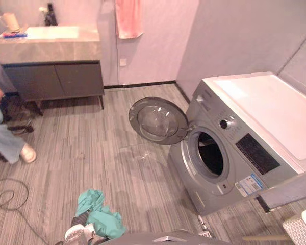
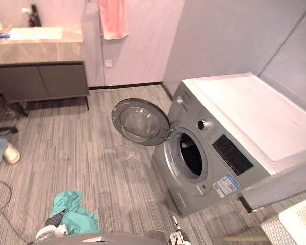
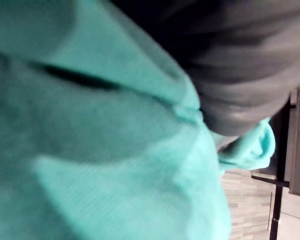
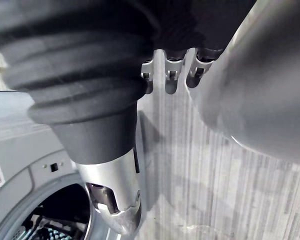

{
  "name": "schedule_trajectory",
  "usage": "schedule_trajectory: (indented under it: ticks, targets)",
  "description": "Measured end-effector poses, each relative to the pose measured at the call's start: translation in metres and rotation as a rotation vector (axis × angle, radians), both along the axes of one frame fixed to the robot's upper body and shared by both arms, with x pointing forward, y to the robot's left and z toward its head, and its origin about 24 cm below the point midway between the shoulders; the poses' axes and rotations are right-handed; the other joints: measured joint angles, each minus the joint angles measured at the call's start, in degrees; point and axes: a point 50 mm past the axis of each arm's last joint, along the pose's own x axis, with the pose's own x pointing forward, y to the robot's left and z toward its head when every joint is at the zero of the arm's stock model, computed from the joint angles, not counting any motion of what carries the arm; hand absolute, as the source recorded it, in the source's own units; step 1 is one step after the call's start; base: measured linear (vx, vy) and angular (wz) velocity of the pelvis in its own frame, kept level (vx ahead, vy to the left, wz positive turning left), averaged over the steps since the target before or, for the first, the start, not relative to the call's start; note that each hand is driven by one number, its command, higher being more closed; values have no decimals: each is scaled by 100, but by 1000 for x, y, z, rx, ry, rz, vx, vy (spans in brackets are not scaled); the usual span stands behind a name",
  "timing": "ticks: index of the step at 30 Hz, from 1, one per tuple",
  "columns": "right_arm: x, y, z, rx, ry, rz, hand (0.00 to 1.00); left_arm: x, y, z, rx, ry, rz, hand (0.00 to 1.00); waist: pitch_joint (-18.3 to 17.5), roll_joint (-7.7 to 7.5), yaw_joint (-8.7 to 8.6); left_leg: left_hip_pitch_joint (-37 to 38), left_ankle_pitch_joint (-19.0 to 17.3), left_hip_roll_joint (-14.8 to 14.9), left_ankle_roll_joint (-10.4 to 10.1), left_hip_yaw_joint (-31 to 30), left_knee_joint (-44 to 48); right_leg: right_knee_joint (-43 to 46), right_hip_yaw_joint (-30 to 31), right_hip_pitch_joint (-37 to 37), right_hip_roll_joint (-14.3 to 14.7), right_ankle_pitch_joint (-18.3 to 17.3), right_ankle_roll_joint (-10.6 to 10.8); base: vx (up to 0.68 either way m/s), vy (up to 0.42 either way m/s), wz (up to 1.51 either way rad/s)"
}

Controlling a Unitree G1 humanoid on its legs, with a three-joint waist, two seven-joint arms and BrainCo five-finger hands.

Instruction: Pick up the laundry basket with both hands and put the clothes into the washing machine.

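A teal cloth (image 1: 99, 217) hangs low at the front left, draped over my left hand (image 1: 76, 232). In the left wrist view the same cloth (image 3: 90, 150) hides that hand's fingers. The silver washing machine (image 1: 245, 132) stands to my right. Its round door (image 1: 158, 121) is swung wide open and the drum mouth (image 1: 211, 153) is dark. My right hand (image 4: 115, 200) hangs low in front of the machine, its thumb straight and nothing in it. A white woven thing stands raised off the floor at the far right, past the machine.
A grey vanity cabinet (image 1: 53, 66) with a sink top stands at the back left, and a pink towel (image 1: 128, 18) hangs on the wall beside it. A person's leg in a pale slipper (image 1: 13, 145) is at the left edge. Striped floor (image 1: 92, 148) lies between.
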Motion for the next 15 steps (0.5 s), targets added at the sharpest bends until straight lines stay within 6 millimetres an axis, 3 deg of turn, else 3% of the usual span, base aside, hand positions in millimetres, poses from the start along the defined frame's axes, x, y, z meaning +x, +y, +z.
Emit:
schedule_trajectory:
  ticks: [1, 2, 3, 4, 5, 6, 8, 10, 11, 12, 13, 14, 15]
  targets:
    - [-1, 1, -1, 3, 4, 9, 0, 0, -3, -1, -10, 7, -4, 100, 35, -2, -53, 186, 82, -73, -49, 149, -279, -379, -718, -45, 107, -92, -66, 71, -111, -39]
    - [-6, 1, -2, 8, 15, 4, 0, 0, -8, -3, -23, 20, -18, 100, 56, -52, -104, 390, 165, -275, -164, 193, -609, -1254, -1643, 112, 45, 90, -232, 105, -113, -32]
    - [-8, -1, -2, 5, 19, -2, 0, 1, -13, -4, -37, 22, -19, 100, 92, -72, -86, 495, 214, -365, -220, 249, -756, -1529, -2156, 247, -57, -93, -537, 221, -90, -33]
    - [-2, -8, 0, -14, 3, -15, 0, 3, -31, -7, -87, 28, -18, 100, 162, 166, -91, 572, 272, -258, -303, 284, -940, -1841, -2585, 445, 5, -7, -556, 206, -43, -16]
    - [-1, -12, 1, -27, -5, -24, 0, 6, -40, -7, -109, 26, -25, 100, 185, 297, -148, 594, 303, -231, -305, 283, -1012, -1966, -2752, 495, 49, 1, -559, 321, -61, -7]
    - [4, -18, 4, -46, -18, -29, 0, 15, -55, -6, -146, 6, -45, 100, 337, 448, -149, 731, 516, -224, -429, 329, -1176, -2019, -2680, 567, 170, -4, -587, 235, -57, -12]
    - [8, -19, 5, -46, -24, -47, 0, 17, -64, -6, -165, 3, -68, 100, 350, 494, -60, 879, 624, -134, -496, 420, -1118, -2130, -2558, 685, 314, -39, -645, 222, -114, -36]
    - [13, -9, 5, -27, -46, -45, 0, 23, -64, -3, -165, -24, -76, 100, 494, 240, -72, 807, 587, 119, -523, 423, -16, -2569, -2515, 1268, 380, -22, -650, 226, -185, -15]
    - [14, -7, 5, -22, -47, -42, 0, 25, -63, -1, -165, -42, -75, 100, 496, 186, -67, 658, 540, 253, -516, 393, 471, -2680, -2497, 1376, 410, -15, -652, 133, -120, -22]
    - [17, -3, 6, -21, -60, -22, 0, 27, -61, 0, -163, -61, -67, 100, 489, 172, -41, 276, 515, 594, -454, 238, 1641, -2853, -2398, 1554, 527, -9, -653, 128, -86, -51]
    - [20, -3, 7, -29, -72, 1, 0, 27, -60, 1, -163, -72, -56, 100, 505, 265, -21, -121, 731, 910, -168, -74, 2721, -2957, -2242, 1709, 703, -8, -662, 173, -55, -90]
    - [24, -5, 10, -46, -92, 24, 0, 26, -61, 1, -171, -72, -43, 100, 567, 408, 16, -439, 1237, 1104, 0, -500, 3613, -3056, -1999, 1912, 863, -11, -669, 159, 5, -100]
    - [28, -5, 12, -54, -105, 36, 0, 24, -59, 0, -170, -73, -37, 100, 575, 450, 46, -611, 1606, 1141, 0, -733, 3998, -3114, -1794, 2003, 915, -10, -694, 187, 97, -120]
